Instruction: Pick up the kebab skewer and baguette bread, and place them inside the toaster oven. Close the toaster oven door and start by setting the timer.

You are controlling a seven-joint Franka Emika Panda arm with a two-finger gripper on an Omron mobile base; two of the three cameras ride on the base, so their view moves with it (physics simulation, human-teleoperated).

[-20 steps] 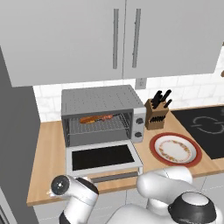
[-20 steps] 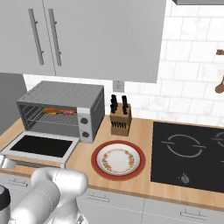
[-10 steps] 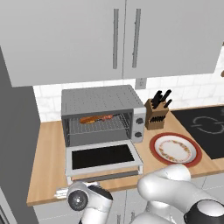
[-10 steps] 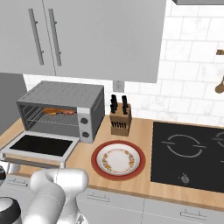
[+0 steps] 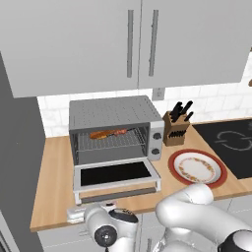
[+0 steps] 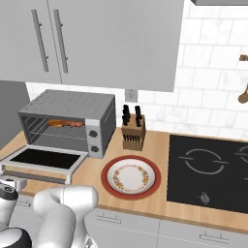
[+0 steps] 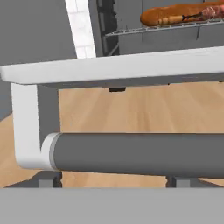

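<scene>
Because the toaster oven door [image 5: 116, 175] lies dropped flat with its bar handle [image 7: 140, 154] right before the gripper [image 7: 113, 181], whose jaws stand wide and hold nothing, the lift could slip off the handle. The baguette bread [image 7: 168, 14] and kebab skewer [image 7: 210, 11] rest on the rack inside the toaster oven [image 5: 114, 130] (a jolt could shift them).

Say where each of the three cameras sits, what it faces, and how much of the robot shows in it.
Left base view: behind the arm, to its left, looking down at the toaster oven with its door dropped open; white arm links rise at lower right.
Right base view: behind the arm, to its right, facing the plate and cooktop; arm at lower left.
Hand view: low at the counter edge, looking along the end effector at the door handle.
Shared: both base views show the baguette bread and the kebab skewer on the rack.
</scene>
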